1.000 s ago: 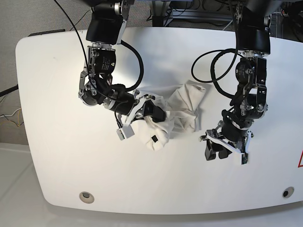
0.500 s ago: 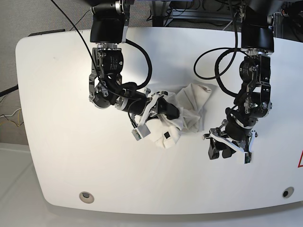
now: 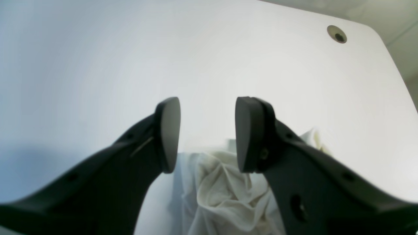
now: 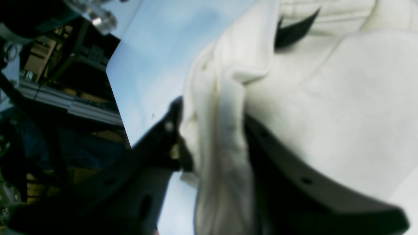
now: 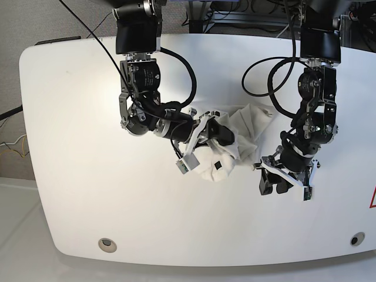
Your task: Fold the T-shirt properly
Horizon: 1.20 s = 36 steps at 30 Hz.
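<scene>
Two claws in my view: my right gripper point(image 5: 220, 140) has bunched T-shirt point(image 4: 343, 107) between its fingers, near the middle of the white table point(image 5: 135, 217); my left gripper point(image 3: 208, 135) stands apart-fingered, just right of the cloth.

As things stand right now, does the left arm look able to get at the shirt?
Probably yes: the left gripper is open and empty, and the shirt lies beside it with nothing between. The right gripper is at the cloth too, so the left should keep to its own side.
</scene>
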Available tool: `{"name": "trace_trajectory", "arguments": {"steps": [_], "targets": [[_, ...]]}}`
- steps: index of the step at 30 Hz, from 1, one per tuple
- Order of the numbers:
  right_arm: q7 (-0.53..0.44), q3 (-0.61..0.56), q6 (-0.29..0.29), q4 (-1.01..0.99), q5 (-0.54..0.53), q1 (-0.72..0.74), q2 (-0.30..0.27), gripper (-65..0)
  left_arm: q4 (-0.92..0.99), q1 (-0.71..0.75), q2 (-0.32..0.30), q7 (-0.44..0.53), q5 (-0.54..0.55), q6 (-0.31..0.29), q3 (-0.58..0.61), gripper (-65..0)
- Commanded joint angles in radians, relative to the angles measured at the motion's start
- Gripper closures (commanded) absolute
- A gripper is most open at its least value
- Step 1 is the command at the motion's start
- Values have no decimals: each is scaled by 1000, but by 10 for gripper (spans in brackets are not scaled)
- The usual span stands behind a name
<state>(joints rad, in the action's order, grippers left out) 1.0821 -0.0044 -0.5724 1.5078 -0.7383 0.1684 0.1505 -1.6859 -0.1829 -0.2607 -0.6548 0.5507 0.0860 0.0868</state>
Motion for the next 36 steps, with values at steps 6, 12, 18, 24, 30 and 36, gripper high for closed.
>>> {"name": "trace_trajectory", "arguments": {"steps": [6, 12, 18, 24, 30, 36], "targets": [[-24, -1, -5, 14, -33, 20, 7, -412, -20, -22, -9, 25, 4, -4, -5, -263], [-21, -27, -5, 14, -36, 18, 7, -500, -18, -22, -9, 25, 4, -4, -5, -263], [-21, -73, -5, 14, -36, 20, 7, -503, -18, -22, -7, 25, 2, -4, -5, -263], [-21, -108, -2, 14, -36, 24, 7, -503, -16, -22, -5, 25, 2, -4, -5, -263], [-21, -102, 9, 14, -36, 26, 7, -503, -16, -20, -5, 25, 2, -4, -3, -263], [-20, -32, 9, 15, -36, 26, 7, -503, -16, -16, -4, 25, 2, -4, -2, -263]]}}
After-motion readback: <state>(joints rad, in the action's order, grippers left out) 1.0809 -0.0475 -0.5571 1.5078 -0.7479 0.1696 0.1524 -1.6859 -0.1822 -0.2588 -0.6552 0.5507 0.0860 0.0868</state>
